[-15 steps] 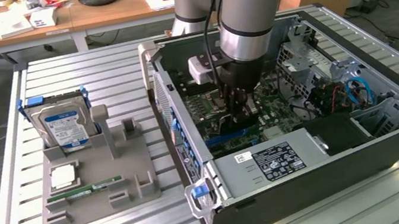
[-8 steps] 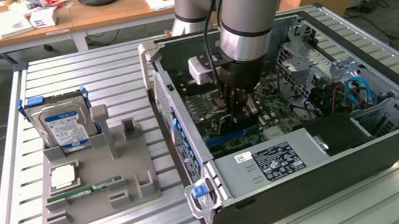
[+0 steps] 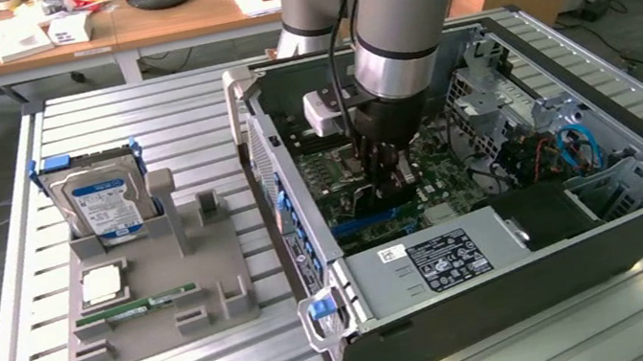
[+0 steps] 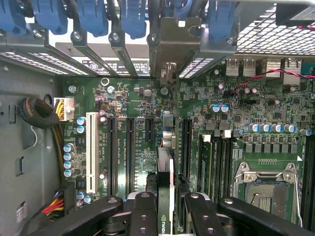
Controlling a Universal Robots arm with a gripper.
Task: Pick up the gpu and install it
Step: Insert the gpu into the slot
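As the install step seems to be in hand, we find the arm (image 3: 403, 41) standing inside the open computer case (image 3: 508, 296), at three o'clock from the grey parts tray (image 3: 153, 338) in the exterior view. The jaws are clenched on the gpu (image 4: 165, 182), held edge-on close over the motherboard (image 4: 123, 103) among its long slots. Seating it, we judge, calls for keeping the edge aligned with one slot and pressing straight.
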